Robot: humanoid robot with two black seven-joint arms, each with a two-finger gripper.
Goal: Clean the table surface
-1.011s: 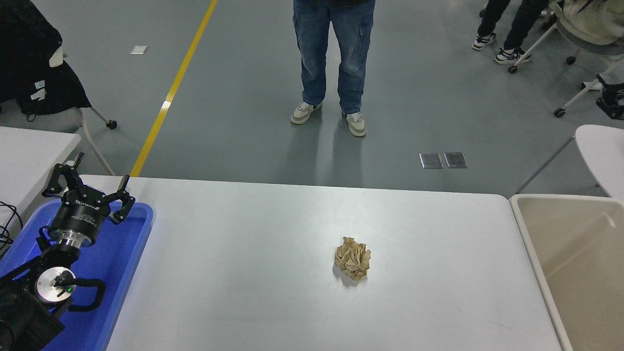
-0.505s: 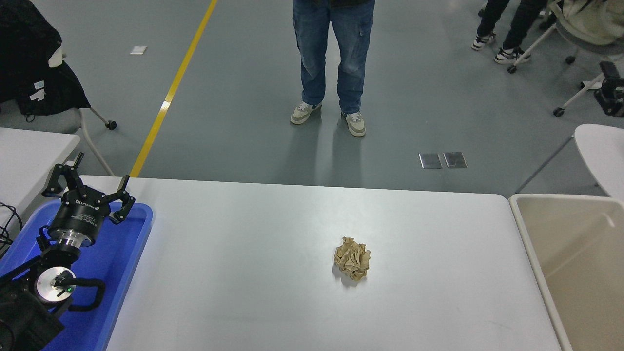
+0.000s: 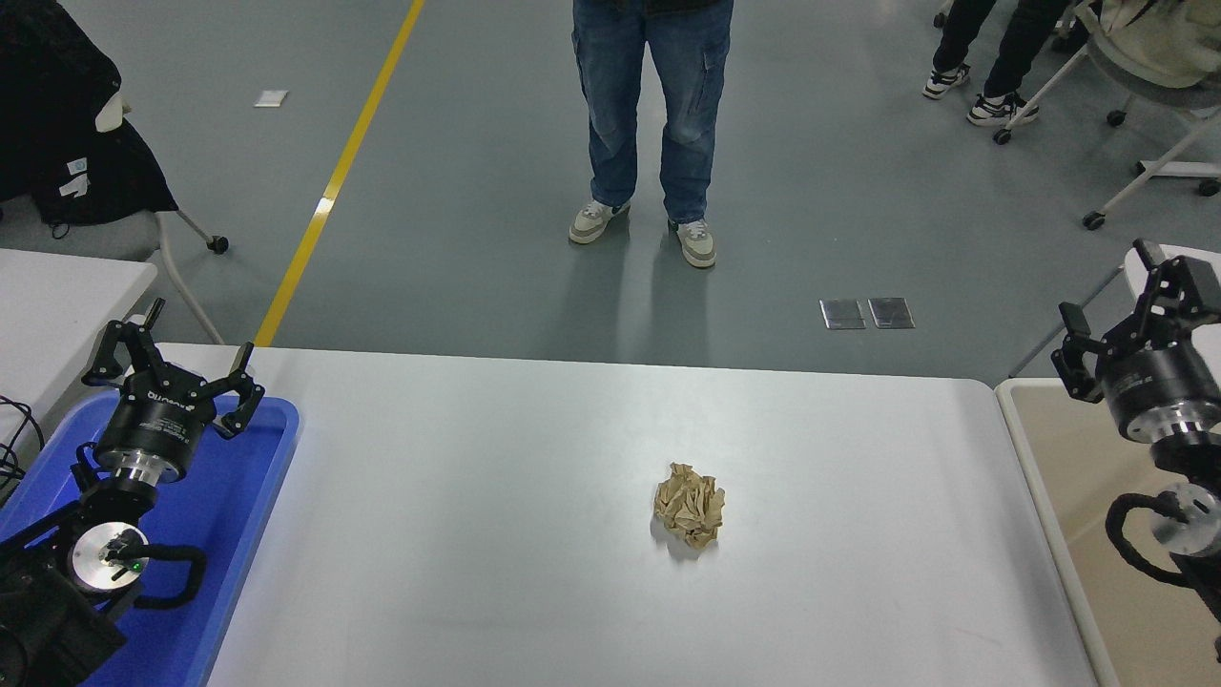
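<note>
The right gripper [image 3: 1135,301] reaches in from the right edge of the view, its black fingers spread apart with nothing between them, poised above the far left corner of a beige bin [image 3: 1078,534] that stands just beside the table's right end. Its silver wrist ring and a looped black cable show below it, over the bin's inside. To the left of that gripper lies the table surface [image 3: 496,496], a wide matte white top with rounded corners. On it, a little right of the middle and well apart from both grippers, sits a crumpled ball of brown paper [image 3: 690,504], casting a small shadow on the white. At the table's left end rests a blue plastic tray [image 3: 250,496], and the left gripper [image 3: 176,367] is parked over the tray's far end, its fingers likewise splayed wide and empty. Beyond the far edge of the table a person in blue jeans and pale sneakers [image 3: 653,124] stands on the grey floor, near a yellow floor line [image 3: 334,181].
</note>
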